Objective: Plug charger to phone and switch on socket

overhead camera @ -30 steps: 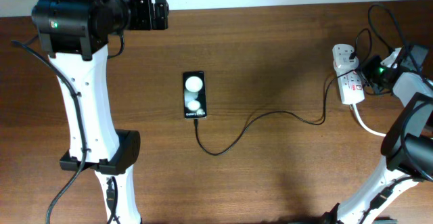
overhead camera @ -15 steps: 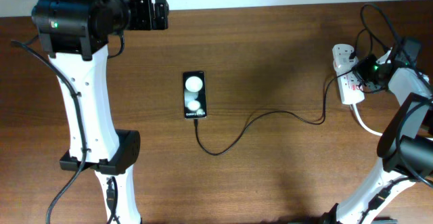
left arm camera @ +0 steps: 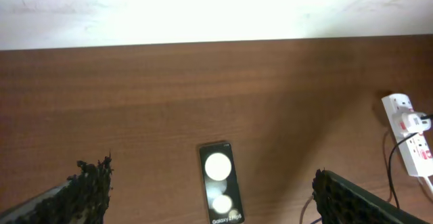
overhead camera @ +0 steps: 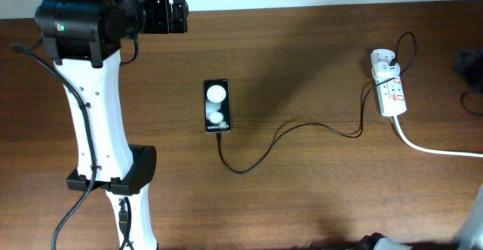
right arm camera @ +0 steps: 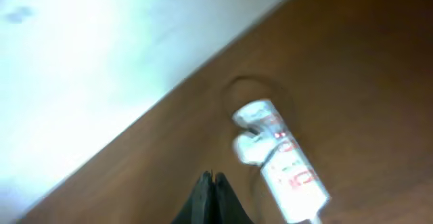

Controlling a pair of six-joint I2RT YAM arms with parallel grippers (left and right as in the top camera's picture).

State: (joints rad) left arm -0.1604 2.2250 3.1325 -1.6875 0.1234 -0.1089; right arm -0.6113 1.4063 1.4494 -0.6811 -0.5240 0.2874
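Two task items are laid out clearly in the overhead view: the phone lies flat at mid-table with its long axis running toward and away from the wall, and the charger is seen curving from the phone's near end across to the socket at the right. The socket's long axis runs almost the same way, slightly slanted, with its white adapter at the far end. Whether the plug tip is fully seated cannot be told. The left gripper is held high at the far left.

From the left wrist, the two fingers are seen spread wide with nothing between them; the phone lies below, the socket at the right edge.

From the right wrist, blurred, the right gripper is seen with fingertips pressed together, empty, above the socket.

A slack cable could be snagged by a passing arm, which would drag the phone or pull the tip loose.
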